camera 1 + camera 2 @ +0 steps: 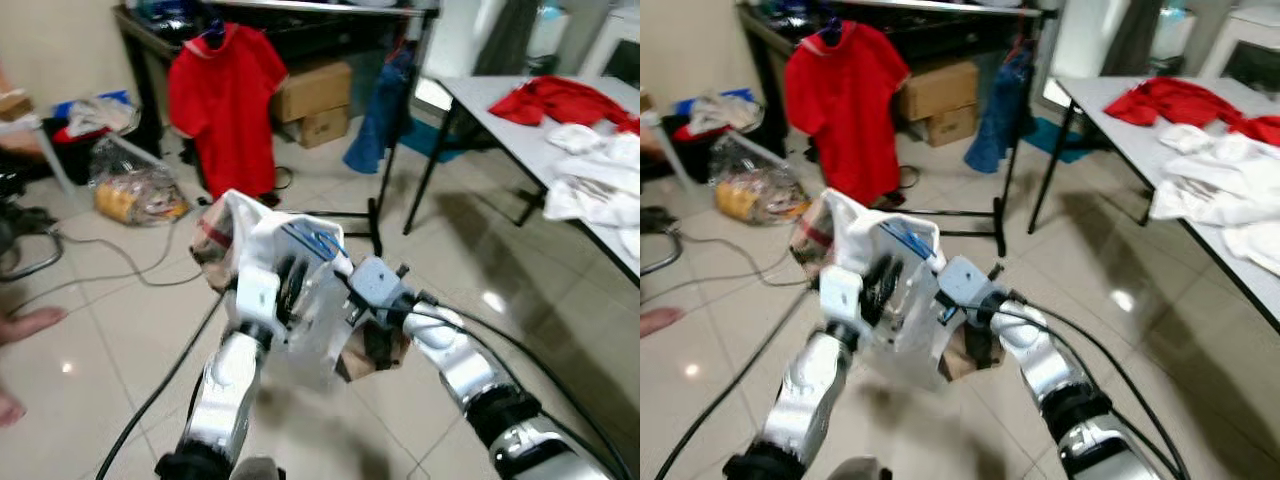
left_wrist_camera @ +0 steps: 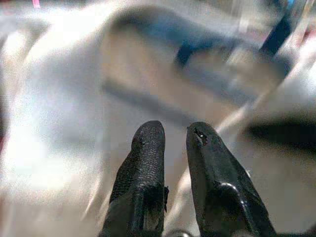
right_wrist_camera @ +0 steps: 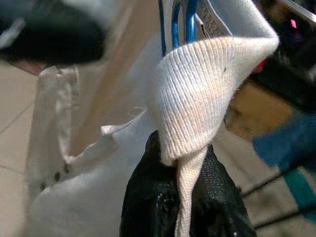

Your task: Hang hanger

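2 end effectors: right (image 3: 180, 197) pinches white shirt (image 1: 300, 300) on blue hanger (image 3: 180, 22); left (image 2: 170, 140) slightly spread.

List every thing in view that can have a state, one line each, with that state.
white garment: off the rack, held up by the right gripper, with a blue hanger at its collar.
right gripper: shut on the garment's collar.
left gripper: fingers slightly apart, against the cloth.
red shirt: hanging on the rack.
blue garment: hanging on the rack.
clothes on table: lying loose, unfolded.
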`<state>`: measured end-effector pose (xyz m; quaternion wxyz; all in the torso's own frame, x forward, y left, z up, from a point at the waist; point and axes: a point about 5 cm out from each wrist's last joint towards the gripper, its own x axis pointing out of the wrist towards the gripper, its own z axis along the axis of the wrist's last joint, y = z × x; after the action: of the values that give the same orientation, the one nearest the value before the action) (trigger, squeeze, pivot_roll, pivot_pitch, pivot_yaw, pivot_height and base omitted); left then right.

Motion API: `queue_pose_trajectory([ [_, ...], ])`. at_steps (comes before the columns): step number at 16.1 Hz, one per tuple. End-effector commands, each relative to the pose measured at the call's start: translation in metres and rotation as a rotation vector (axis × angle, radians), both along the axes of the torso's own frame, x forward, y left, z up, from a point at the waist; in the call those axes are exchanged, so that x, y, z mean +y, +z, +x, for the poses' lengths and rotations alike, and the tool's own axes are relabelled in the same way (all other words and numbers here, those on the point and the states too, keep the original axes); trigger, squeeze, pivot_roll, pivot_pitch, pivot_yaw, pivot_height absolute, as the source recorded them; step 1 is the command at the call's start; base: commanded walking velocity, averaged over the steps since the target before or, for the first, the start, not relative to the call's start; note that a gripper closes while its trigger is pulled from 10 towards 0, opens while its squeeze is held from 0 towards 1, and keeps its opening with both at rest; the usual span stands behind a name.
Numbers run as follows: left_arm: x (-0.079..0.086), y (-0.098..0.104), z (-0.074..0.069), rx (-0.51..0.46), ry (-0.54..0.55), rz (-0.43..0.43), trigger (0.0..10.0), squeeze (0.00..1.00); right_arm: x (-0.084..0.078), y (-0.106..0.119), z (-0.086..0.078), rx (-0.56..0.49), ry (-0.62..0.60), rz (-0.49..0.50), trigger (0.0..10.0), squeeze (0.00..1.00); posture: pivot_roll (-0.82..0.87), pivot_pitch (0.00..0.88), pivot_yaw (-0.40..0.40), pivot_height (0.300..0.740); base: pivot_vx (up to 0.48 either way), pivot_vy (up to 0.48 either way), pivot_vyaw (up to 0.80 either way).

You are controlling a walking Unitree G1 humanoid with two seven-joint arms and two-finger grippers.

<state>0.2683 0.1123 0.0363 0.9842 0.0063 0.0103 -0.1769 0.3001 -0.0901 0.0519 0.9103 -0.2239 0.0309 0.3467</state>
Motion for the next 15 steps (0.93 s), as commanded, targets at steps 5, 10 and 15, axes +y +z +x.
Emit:
queue_pose_trajectory([
  [5, 0.022, -0.036, -0.019, 0.114, 0.024, 0.132, 10.0, 0.0, -0.02, -0.034, -0.019, 0.062, -0.108, -0.02, 10.0, 0.0, 0.17, 0.0, -0.003, 0.74, 0.0, 0.0, 0.0],
  [10, 0.031, -0.057, -0.033, 0.187, -0.055, 0.292, 10.0, 0.0, -0.039, -0.058, -0.04, 0.095, -0.036, -0.177, 10.0, 0.0, 0.17, 0.0, -0.004, 0.74, 0.0, 0.0, 0.0],
  [15, 0.039, -0.069, -0.043, 0.244, -0.064, 0.362, 10.0, 0.0, -0.041, -0.069, -0.05, 0.103, 0.023, -0.264, 10.0, 0.0, 0.17, 0.0, -0.009, 0.74, 0.0, 0.0, 0.0],
])
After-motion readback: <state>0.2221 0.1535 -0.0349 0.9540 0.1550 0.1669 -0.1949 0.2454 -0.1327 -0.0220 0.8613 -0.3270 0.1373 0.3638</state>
